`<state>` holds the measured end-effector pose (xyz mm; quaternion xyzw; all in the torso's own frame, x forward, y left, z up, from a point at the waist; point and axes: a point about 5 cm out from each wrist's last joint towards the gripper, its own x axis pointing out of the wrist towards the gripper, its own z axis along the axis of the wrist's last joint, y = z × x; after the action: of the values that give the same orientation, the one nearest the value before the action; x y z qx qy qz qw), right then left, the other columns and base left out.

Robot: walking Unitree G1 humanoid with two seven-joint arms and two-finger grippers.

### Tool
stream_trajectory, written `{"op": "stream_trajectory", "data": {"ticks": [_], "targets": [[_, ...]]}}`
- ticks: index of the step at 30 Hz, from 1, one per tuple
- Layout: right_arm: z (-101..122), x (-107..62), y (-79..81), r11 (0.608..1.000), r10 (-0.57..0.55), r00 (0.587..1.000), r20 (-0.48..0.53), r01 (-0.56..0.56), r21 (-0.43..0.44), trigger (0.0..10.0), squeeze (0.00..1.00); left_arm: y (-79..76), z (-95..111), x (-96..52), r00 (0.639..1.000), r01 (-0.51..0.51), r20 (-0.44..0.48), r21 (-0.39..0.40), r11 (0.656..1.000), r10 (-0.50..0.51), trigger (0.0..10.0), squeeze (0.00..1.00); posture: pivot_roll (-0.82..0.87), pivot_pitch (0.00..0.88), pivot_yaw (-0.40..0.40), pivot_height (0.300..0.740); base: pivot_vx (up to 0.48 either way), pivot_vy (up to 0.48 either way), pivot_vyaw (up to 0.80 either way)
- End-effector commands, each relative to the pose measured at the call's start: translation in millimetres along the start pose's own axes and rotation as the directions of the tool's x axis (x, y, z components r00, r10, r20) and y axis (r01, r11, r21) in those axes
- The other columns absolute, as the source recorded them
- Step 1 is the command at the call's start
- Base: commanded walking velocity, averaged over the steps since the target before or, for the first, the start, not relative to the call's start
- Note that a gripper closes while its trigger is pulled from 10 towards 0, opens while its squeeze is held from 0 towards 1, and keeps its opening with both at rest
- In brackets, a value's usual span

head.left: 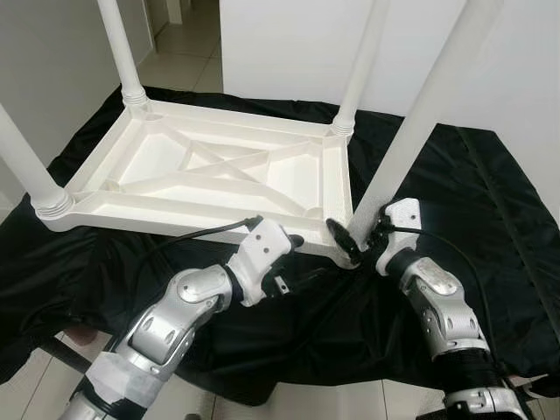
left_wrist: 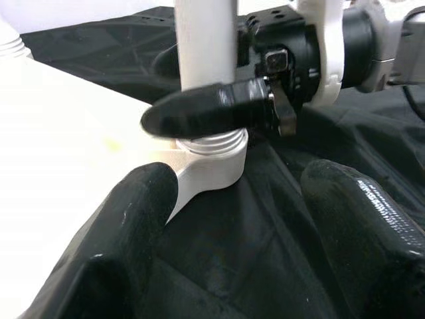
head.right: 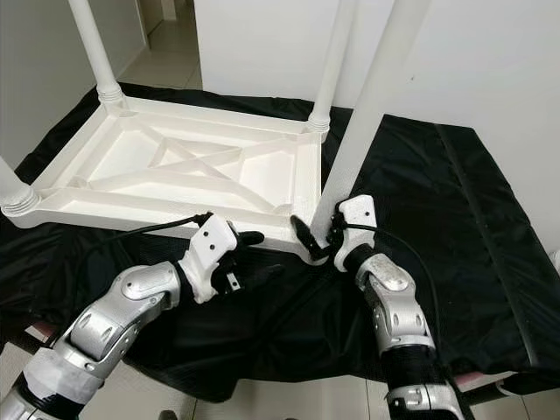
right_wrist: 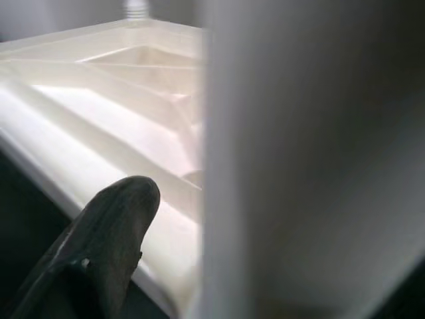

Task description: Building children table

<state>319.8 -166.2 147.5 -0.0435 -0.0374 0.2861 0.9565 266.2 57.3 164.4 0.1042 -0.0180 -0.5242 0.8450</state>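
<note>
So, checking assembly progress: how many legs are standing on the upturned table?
4: far-left leg, far-right leg, near-left leg, and near-right leg, which is between the right gripper's open fingers.

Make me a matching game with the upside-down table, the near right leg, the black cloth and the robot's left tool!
Things:
1. white plastic upside-down table top
2. white round table leg at the near right corner
3. black cloth
4. left tool

States:
A. open, beside the corner
B. spread underneath
C. between the right tool's open fingers
D. ribbed underside facing up

Pairs: 1-D, 2-C, 3-B, 4-A
</note>
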Motion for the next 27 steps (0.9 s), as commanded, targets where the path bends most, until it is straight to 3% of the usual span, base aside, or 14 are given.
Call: {"op": "stream_trajectory", "data": {"ticks": [1,4,5,9,10,21,22,23,24,27], "targets": [[-2,1.1,-0.5,0.999,0.046,0.999,-0.011,-0.046,-0.003,10.0,0.0,-1.8,-1,0.4,0.999,0.047,-0.012,0.015,0.999,-0.047,10.0,0.0,0.03,0.044,-0.05,0.74,0.0,0.0,0.0],[-3,9.3,-7.7,0.992,0.126,0.991,-0.038,-0.127,-0.026,9.8,0.0,-1.2,1,1.5,0.999,0.045,-0.008,0.018,0.999,-0.045,10.0,0.0,0.03,0.039,-0.053,0.74,0.0,0.0,0.0],[-4,10.8,-9.0,0.99,0.135,0.99,-0.046,-0.137,-0.033,7.9,0.0,-0.9,1,1.7,0.999,0.044,-0.008,0.02,0.999,-0.044,10.0,0.0,0.04,0.037,-0.054,0.74,0.0,0.0,0.0],[-4,11.9,-9.7,0.988,0.146,0.988,-0.049,-0.148,-0.035,7.3,0.0,-0.7,1,1.8,0.999,0.043,-0.007,0.02,0.999,-0.043,10.0,0.0,0.04,0.037,-0.054,0.74,0.0,0.0,0.0],[-6,12.8,-10.7,0.987,0.155,0.986,-0.06,-0.157,-0.032,0.0,0.0,-0.3,1,2.0,0.999,0.041,-0.007,0.021,0.999,-0.041,10.0,0.0,0.04,0.033,-0.06,0.74,0.0,0.0,0.0],[-21,7.4,-13.0,0.983,0.185,0.977,-0.106,-0.182,0.031,0.0,0.0,0.2,1,0.8,1.0,0.027,-0.005,0.022,0.999,-0.027,10.0,0.0,0.05,0.035,-0.066,0.74,0.0,0.0,0.0],[-23,6.2,-13.2,0.985,0.17,0.98,-0.101,-0.167,0.034,0.7,0.0,-0.3,1,1.0,1.0,0.029,-0.005,0.021,0.999,-0.028,10.0,0.0,0.04,0.038,-0.063,0.74,0.0,0.0,0.0],[-23,5.5,-13.6,0.989,0.15,0.984,-0.097,-0.147,0.032,6.2,0.0,-0.6,1,1.2,1.0,0.03,-0.005,0.02,0.999,-0.03,10.0,0.0,0.04,0.038,-0.062,0.74,0.0,0.0,0.0],[-23,4.8,-13.5,0.99,0.135,0.987,-0.091,-0.132,0.042,10.0,0.0,-0.9,1,1.3,1.0,0.031,-0.005,0.02,0.999,-0.031,10.0,0.0,0.04,0.039,-0.062,0.74,0.0,0.0,0.0],[-23,4.4,-12.9,0.991,0.128,0.988,-0.081,-0.124,0.059,10.0,0.0,-1.2,1,1.5,0.999,0.032,-0.004,0.02,0.999,-0.032,10.0,0.0,0.04,0.04,-0.062,0.74,0.0,0.0,0.0]]}}
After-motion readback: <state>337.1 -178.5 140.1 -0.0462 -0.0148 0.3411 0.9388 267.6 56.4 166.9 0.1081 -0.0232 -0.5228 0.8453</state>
